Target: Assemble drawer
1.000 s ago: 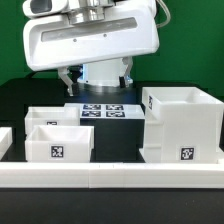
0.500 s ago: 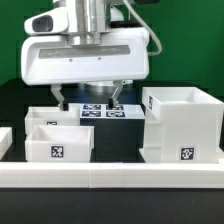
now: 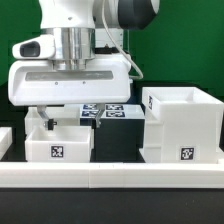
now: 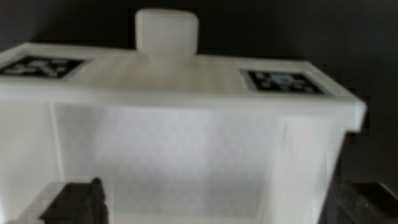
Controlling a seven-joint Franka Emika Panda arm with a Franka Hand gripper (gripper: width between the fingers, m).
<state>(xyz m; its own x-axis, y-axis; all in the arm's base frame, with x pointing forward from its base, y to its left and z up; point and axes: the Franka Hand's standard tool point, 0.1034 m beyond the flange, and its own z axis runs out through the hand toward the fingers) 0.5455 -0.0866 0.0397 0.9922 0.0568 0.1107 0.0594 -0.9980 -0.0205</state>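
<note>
The tall white housing point(image 3: 182, 125) stands at the exterior view's right, open on top, with a tag low on its front. Two small white trays sit at the left: the front tray point(image 3: 58, 148) with a tag on its face, and the back tray point(image 3: 72, 119) just behind it, partly hidden by the hand. My gripper point(image 3: 75, 117) hangs low over the front tray, jaws wide open and empty. In the wrist view a white tray point(image 4: 187, 120) with two top tags and a knob point(image 4: 166, 28) fills the frame, blurred. The gripper point(image 4: 226, 205) shows a dark fingertip point(image 4: 75, 200) at each side of the tray.
The marker board point(image 3: 112, 111) lies on the black table between the trays and the housing. A low white border rail point(image 3: 110, 176) runs along the front. Another white piece point(image 3: 4, 138) shows at the far left edge. A green wall stands behind.
The hand has moved toward the exterior view's left and come down, from above the marker board to over the front tray. The jaws stay open. The parts have not moved.
</note>
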